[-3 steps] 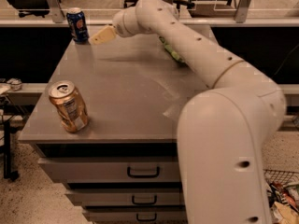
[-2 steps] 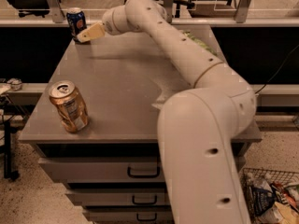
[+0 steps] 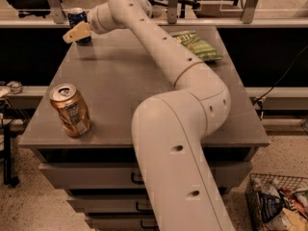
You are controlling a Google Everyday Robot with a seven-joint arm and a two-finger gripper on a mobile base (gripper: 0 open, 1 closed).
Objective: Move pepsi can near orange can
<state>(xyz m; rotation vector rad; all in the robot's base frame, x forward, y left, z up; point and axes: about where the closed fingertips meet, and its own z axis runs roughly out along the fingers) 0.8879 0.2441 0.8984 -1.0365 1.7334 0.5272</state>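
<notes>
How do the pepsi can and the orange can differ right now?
The pepsi can is dark blue; the orange can is coppery gold. The pepsi can stands at the table's far left corner, the orange can at its near left edge. The gripper partly covers the pepsi can; the orange can stands in the open. Both are upright with silver tops.
</notes>
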